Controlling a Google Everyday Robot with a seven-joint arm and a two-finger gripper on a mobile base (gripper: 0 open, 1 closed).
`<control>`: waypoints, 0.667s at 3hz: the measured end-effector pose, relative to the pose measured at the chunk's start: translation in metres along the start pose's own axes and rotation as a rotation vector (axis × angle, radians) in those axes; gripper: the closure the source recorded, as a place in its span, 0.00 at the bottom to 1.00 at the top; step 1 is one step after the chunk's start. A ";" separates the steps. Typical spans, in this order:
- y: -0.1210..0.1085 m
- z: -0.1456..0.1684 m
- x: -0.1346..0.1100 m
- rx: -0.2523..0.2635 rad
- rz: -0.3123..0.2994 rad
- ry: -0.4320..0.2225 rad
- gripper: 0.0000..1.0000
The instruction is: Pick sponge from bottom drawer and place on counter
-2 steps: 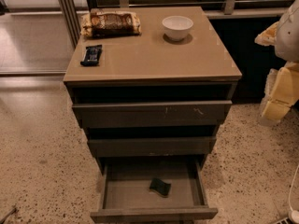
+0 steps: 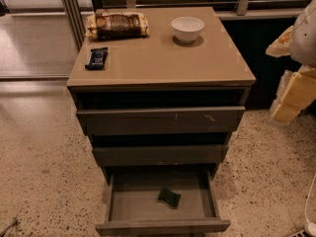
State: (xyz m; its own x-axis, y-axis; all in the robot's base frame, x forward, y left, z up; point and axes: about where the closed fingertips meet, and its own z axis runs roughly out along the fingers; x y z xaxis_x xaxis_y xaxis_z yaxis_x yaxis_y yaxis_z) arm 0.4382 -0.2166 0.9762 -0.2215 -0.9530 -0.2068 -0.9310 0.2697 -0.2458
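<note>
Jaws unreadable; gripper (image 2: 290, 98) hangs right of cabinet (image 2: 158, 118); sponge (image 2: 169, 197) lies near the middle of bottom drawer (image 2: 163, 226), long axis slanted.

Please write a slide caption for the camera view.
Small dark green sponge lies in the open grey-brown bottom drawer; the gripper hangs right of the tan glossy counter.
</note>
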 end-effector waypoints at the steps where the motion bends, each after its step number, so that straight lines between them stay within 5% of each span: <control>1: 0.004 0.017 0.004 -0.001 0.019 -0.019 0.42; 2: 0.012 0.053 0.013 -0.016 0.066 -0.058 0.65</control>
State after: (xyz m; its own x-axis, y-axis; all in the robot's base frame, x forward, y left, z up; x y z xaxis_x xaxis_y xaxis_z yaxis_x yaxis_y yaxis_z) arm 0.4389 -0.2186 0.9205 -0.2661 -0.9235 -0.2763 -0.9195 0.3292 -0.2148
